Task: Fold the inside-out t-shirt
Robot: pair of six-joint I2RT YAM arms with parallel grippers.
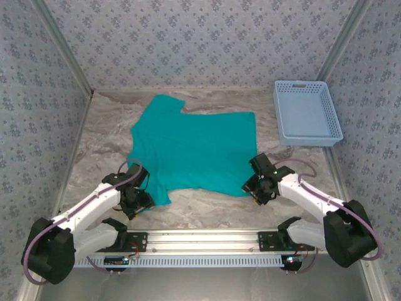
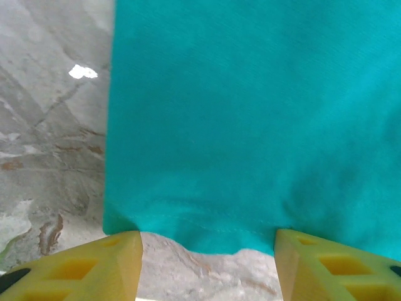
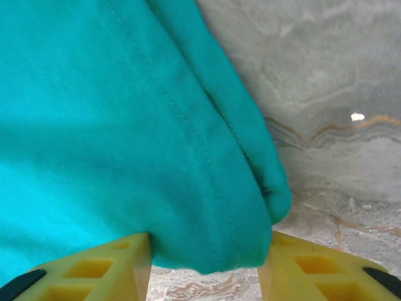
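Step in hand, as judged: the near edge of the shirt [image 1: 194, 150] is being taken up at both near corners for a first fold. The shirt is lying spread flat at mid-table, one lobe, prob. a sleeve, pointing far-left. No full fold is being shown in it yet. The left gripper [image 1: 136, 199] is being held low at the near-left corner. In its wrist view the jaws are standing well apart, the stitched edge is lying just at the fingertips and bare table is showing between them, so nothing is being gripped. The right gripper [image 1: 258, 188] is being held at the near-right corner, jaws approx. as wide, w/ a doubled-over corner bulging between them and touching both fingers. That corner is being merely straddled, not yet pinched. Next move, est.: the left jaws are to be pushed further onto the edge and both pairs closed on cloth. Both corners are then to be lifted together and carried toward the far side, kept level so the edge is not being skewed. Risk: only one layer being caught on the right. Surface: the table [image 1: 213, 210] is being covered by a grey marble-pattern sheet w/ brownish veins and small light glints. Room: the cell is being enclosed by walls [image 1: 207, 44] in small floral print, w/ metal posts at the corners. A light blue basket [image 1: 280, 116] is sitting far-right, well apart from the shirt.
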